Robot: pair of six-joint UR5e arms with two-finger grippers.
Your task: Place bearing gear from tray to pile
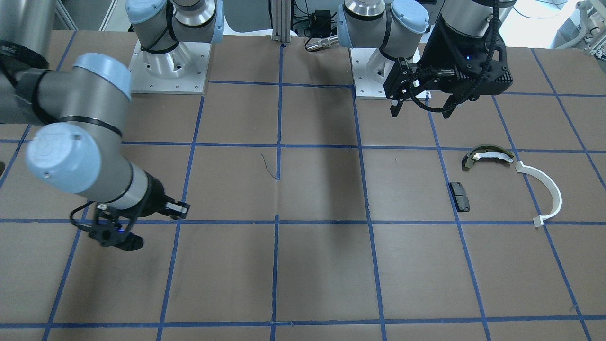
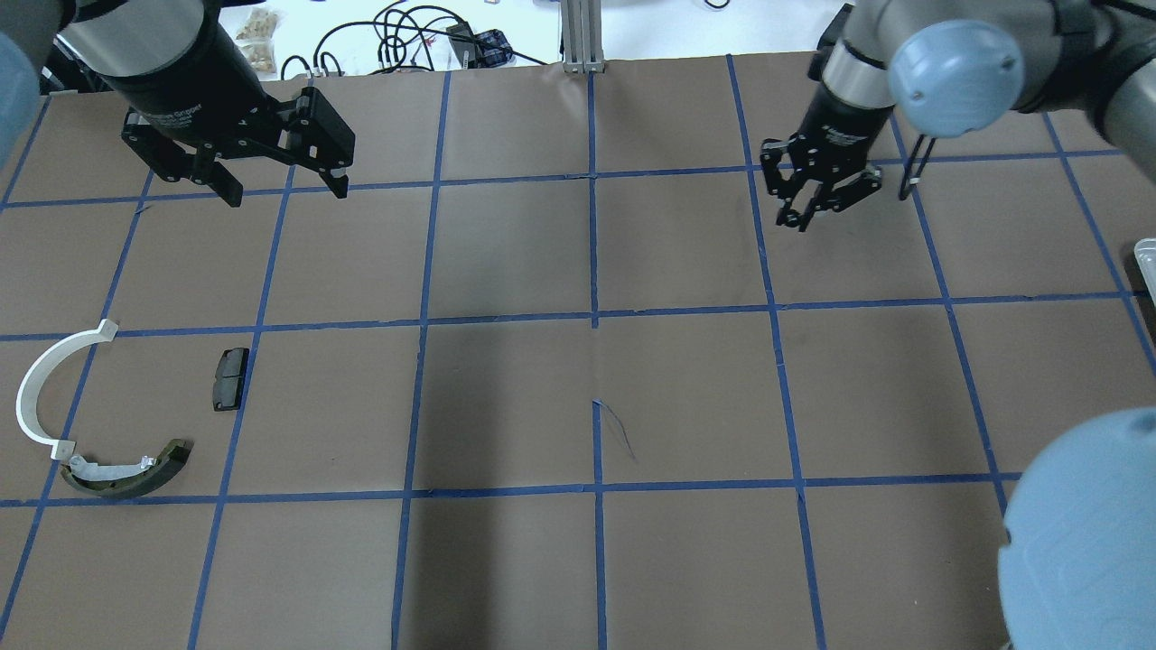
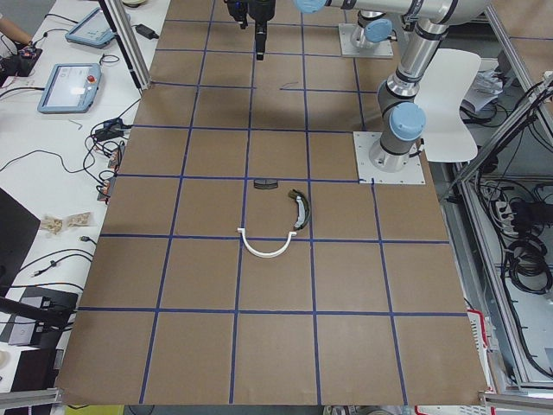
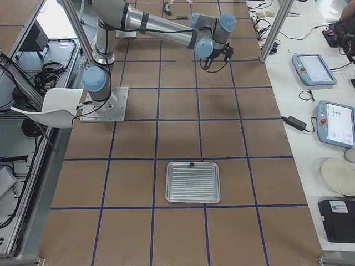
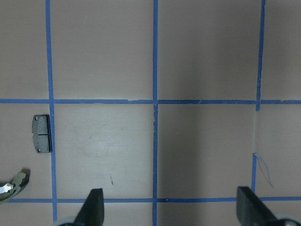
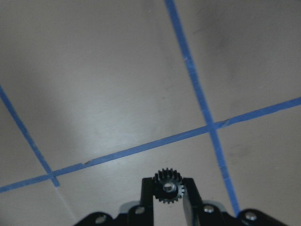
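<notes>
My right end effector (image 6: 168,181) pinches the bearing gear (image 6: 168,187), its lower teeth visible between my 2 fingers (image 6: 147,195) (tray (image 2: 1147,253) cut off at the overhead view's edge). Left end effector (image 2: 287,192) hangs spread; open surface (image 2: 506,397) lies before the pile (image 2: 230,379).

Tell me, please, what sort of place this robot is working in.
Probably a robotics lab or test cell: the brown table is marked off with a blue tape grid, teach pendants lie on a white side bench, and an aluminium frame stands around the table.
</notes>
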